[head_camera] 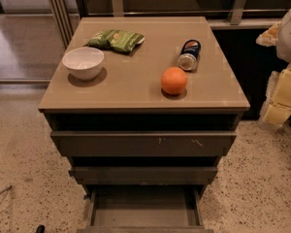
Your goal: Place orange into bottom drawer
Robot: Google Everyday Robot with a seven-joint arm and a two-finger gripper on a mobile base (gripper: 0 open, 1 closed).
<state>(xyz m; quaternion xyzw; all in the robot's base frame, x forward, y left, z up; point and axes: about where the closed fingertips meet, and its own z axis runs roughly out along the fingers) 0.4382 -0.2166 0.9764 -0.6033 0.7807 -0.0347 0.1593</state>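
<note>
The orange (174, 80) sits on the cabinet top (136, 81), right of centre and near the front edge. The bottom drawer (143, 211) is pulled out at the foot of the cabinet, and its shallow tray shows nothing inside. My gripper (280, 98) is at the right edge of the view, beside the cabinet and well above the height of its top. It is well to the right of the orange and apart from it, and it holds nothing that I can see.
A white bowl (83, 62) stands at the top's left. A green chip bag (115, 40) lies at the back. A blue can (189, 55) lies on its side behind the orange. The top drawer (143, 143) and middle drawer (143, 174) stand slightly out. Speckled floor surrounds the cabinet.
</note>
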